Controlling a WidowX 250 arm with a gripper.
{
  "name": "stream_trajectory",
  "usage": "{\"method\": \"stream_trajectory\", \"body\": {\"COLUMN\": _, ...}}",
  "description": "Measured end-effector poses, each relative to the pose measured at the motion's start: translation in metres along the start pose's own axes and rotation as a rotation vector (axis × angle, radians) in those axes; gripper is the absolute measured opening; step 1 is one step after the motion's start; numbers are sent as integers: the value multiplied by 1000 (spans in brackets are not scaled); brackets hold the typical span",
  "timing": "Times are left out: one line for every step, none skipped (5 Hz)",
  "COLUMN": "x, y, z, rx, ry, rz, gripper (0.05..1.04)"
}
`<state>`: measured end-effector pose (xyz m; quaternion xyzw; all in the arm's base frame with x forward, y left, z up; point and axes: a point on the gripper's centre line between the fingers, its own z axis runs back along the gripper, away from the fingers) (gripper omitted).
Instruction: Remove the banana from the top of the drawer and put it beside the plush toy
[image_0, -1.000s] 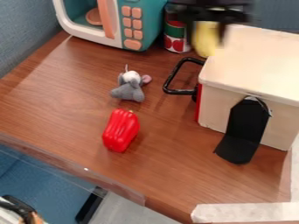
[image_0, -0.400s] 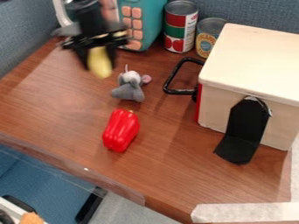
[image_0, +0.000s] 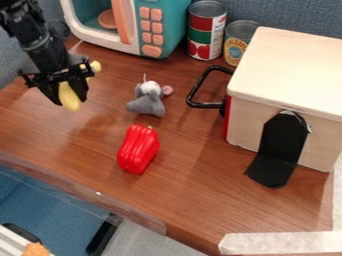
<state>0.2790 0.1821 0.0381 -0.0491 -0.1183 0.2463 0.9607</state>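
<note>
While the arm comes in from ten o'clock, its claw (image_0: 67, 94) points down over the tabletop (image_0: 87, 150), pinching the banana (image_0: 69, 97) between its two black fingers. The banana slants, one end poking out past the claw toward one o'clock and the other pointing toward six; whether it touches the wood, I cannot tell. From it, the grey plush toy (image_0: 147, 102) sits well apart at three o'clock, on the tabletop.

Just beyond the toy at six o'clock lies the red pepper (image_0: 138, 149), its stem end nearer the toy. Toward twelve o'clock from the toy stands the teal and white microwave (image_0: 163, 30), with an orange handle and orange buttons. Two cans stand upright at one o'clock from the toy: a taller one (image_0: 206, 30) beside the microwave and a shorter one (image_0: 238, 42) just beside that, near the drawer. The pale drawer (image_0: 294, 75) stands at three o'clock from the toy; its black handle (image_0: 200, 87) sticks out toward nine o'clock, and a black bracket (image_0: 280, 145) leans on its six o'clock side.
</note>
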Motion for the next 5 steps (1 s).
{"method": "stream_trajectory", "body": {"x": 4, "y": 6, "z": -16, "rx": 58, "ry": 81, "rz": 7, "gripper": 561}}
{"method": "stream_trajectory", "body": {"x": 5, "y": -2, "z": -26, "rx": 138, "ry": 168, "rz": -30, "gripper": 616}}
{"method": "stream_trajectory", "body": {"x": 5, "y": -5, "z": -27, "rx": 158, "ry": 154, "rz": -65, "gripper": 905}}
{"method": "stream_trajectory", "body": {"x": 9, "y": -10, "z": -10, "rx": 163, "ry": 88, "rz": -102, "gripper": 1010}}
{"method": "stream_trajectory", "body": {"x": 12, "y": -19, "z": 15, "rx": 141, "ry": -7, "rz": -146, "gripper": 1006}}
